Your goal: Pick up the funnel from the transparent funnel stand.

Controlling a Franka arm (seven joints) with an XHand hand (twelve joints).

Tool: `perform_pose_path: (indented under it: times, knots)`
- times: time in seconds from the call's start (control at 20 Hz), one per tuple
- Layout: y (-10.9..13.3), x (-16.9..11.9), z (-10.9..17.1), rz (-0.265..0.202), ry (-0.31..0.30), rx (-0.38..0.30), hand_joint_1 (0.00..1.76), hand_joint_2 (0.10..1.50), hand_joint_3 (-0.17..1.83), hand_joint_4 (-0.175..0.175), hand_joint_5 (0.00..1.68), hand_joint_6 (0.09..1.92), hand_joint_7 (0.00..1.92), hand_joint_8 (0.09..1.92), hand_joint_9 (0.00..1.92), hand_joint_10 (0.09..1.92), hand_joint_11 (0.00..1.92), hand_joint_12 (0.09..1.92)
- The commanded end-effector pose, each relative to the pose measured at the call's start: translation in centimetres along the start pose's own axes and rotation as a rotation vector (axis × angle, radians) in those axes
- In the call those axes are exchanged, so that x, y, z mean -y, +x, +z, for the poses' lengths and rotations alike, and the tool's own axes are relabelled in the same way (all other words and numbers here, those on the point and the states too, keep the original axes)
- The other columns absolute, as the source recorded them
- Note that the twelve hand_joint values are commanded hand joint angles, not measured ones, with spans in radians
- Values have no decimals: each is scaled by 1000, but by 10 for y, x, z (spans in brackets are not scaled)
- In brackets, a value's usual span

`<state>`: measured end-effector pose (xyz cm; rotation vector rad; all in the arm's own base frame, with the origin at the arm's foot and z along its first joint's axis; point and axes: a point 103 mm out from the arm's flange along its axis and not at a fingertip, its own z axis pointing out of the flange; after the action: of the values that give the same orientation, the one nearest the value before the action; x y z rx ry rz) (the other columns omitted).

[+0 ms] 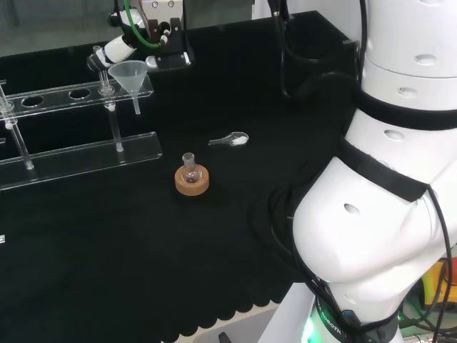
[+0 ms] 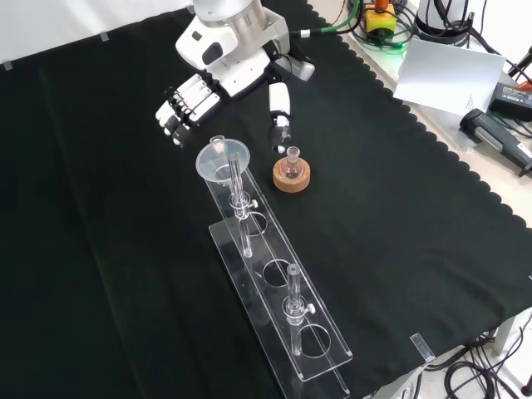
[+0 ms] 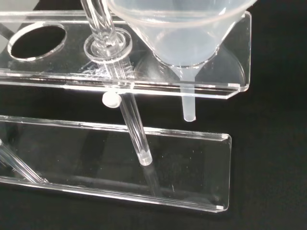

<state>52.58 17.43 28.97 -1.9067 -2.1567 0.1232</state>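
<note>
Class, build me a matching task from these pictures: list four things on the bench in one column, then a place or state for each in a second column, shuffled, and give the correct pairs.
Things:
1. funnel
2. small flask
3. hand
4. plastic spoon

Places or states:
A. lies flat on the black cloth, holding white powder
B. sits in the end hole of the clear funnel stand
C. open, just beyond the funnel, holding nothing
D. stands in a cork ring

Pairs: 1-B, 2-D, 3-C, 4-A
</note>
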Motion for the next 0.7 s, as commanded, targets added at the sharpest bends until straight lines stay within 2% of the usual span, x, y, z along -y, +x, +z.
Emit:
perform_pose_path:
  times: [0.05, 0.7]
  knots:
    - [-4, -4, 5, 15, 28, 12, 378, 625, 4, 4, 0, 87, 0, 87, 0, 87, 0, 87]
    - [-6, -11, 19, 32, 78, 32, 386, 633, 7, -10, 0, 87, 0, 87, 0, 87, 0, 87]
